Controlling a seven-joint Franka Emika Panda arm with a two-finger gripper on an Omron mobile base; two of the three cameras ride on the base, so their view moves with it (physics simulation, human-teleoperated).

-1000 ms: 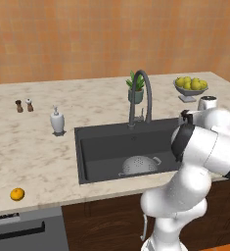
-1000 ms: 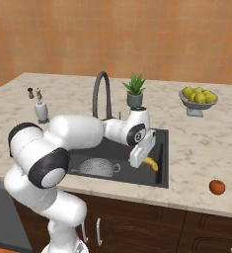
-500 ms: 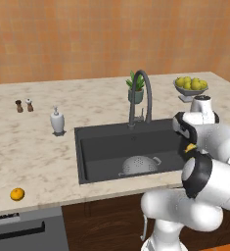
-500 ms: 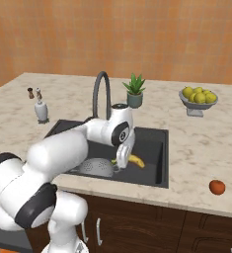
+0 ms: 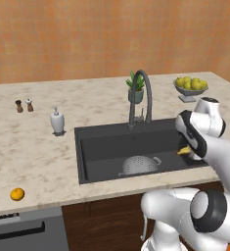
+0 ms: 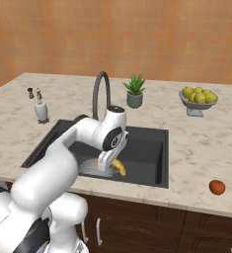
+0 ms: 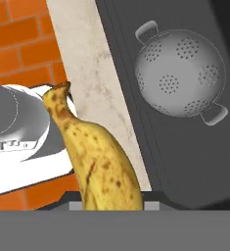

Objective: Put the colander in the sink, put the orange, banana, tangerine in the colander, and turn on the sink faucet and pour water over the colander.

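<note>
- The colander [image 7: 179, 71] is seen as matt grey perforated metal;
- the banana [image 7: 99, 164] is shown with smooth, brown-speckled yellow peel;
- the sink [image 5: 106, 147] is finished matt dark grey;
- the counter [image 5: 33, 152] is rendered as polished veined beige stone.

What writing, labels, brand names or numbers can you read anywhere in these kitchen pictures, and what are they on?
None can be read.
Soap dispenser bottle: plain white, no label visible.
Banana: brown speckles only, no sticker.
Colander: holes in clusters, no marking.
Sink faucet and sink: plain dark grey, no brand visible.
Salt and pepper shakers: too small to tell.
</note>
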